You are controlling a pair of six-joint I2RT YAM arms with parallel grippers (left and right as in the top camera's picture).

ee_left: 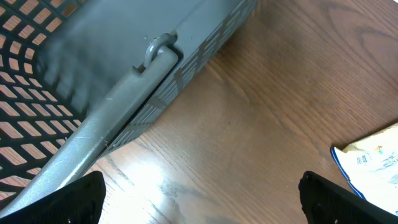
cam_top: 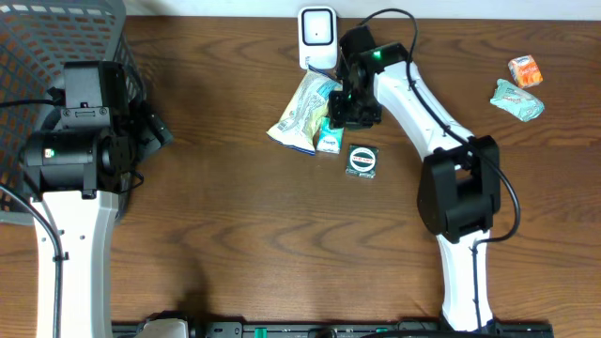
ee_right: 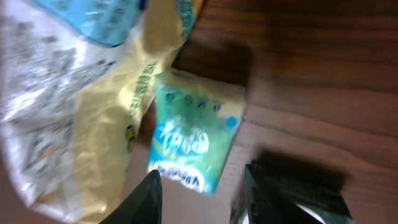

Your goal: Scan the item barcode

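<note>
A white barcode scanner (cam_top: pixel 317 36) stands at the table's far edge. In front of it lie a yellow-white snack bag (cam_top: pixel 302 113), a small green packet (cam_top: pixel 329 139) and a dark box with a round label (cam_top: pixel 362 160). My right gripper (cam_top: pixel 349 105) hovers over the bag and packet. In the right wrist view the green packet (ee_right: pixel 196 134) lies just ahead of the right gripper (ee_right: pixel 200 199), whose jaws stand partly apart with bare table between them, holding nothing. The dark box (ee_right: pixel 305 199) sits behind the right finger. My left gripper (ee_left: pixel 202 199) is wide open beside the basket.
A grey mesh basket (cam_top: pixel 56 47) fills the far left corner, its rim (ee_left: pixel 93 74) close to the left gripper. An orange packet (cam_top: pixel 526 70) and a teal wrapper (cam_top: pixel 516 99) lie at the far right. The snack bag's corner (ee_left: pixel 373 158) shows in the left wrist view.
</note>
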